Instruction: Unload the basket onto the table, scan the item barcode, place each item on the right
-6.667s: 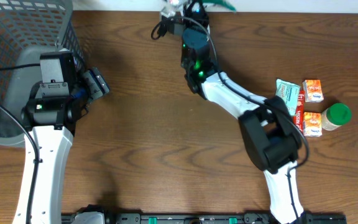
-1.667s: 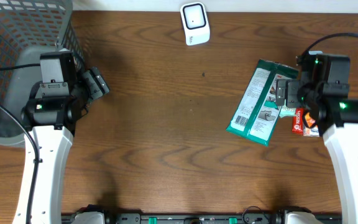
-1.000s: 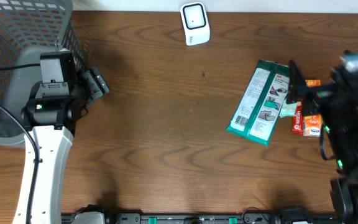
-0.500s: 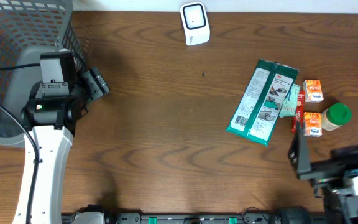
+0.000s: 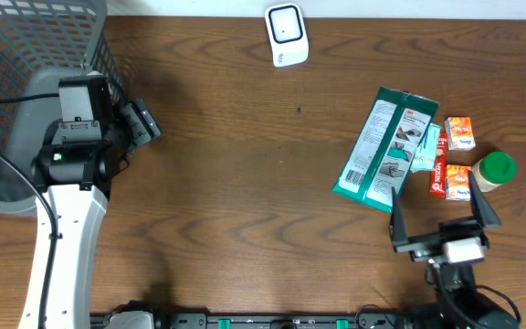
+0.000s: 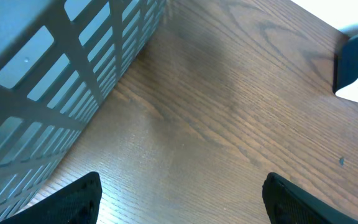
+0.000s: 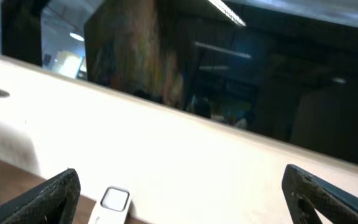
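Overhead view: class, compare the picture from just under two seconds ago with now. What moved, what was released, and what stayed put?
The right gripper, which was at the edge of the green package, has left it and pulled back towards the table's near edge, jaws open and empty. The package lies flat where it was. The left gripper, the scanner and the basket are unchanged.
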